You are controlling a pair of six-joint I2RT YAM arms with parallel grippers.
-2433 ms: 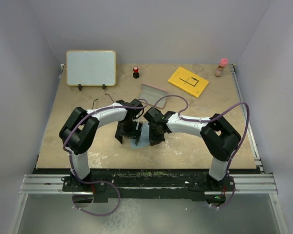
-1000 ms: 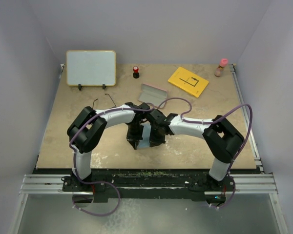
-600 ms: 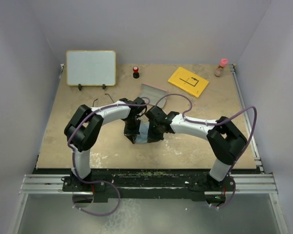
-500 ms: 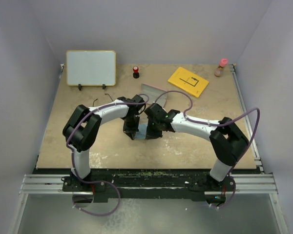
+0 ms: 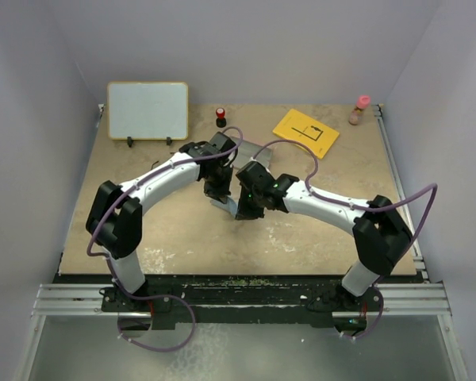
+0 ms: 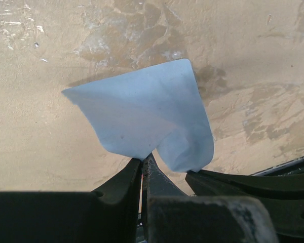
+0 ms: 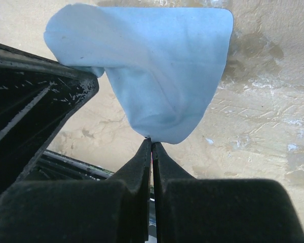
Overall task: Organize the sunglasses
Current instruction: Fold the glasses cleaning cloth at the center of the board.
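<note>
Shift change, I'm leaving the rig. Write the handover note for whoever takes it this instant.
Left hand: shut on one edge of the light blue cloth.
Right hand: shut on another edge of the same cloth.
The cloth is stretched between both hands over the middle of the table.
Sunglasses: only partly visible, mostly hidden under the left arm.
Done: cloth gripped by both hands.
Left: finish with the cloth, then put the sunglasses in order.
</note>
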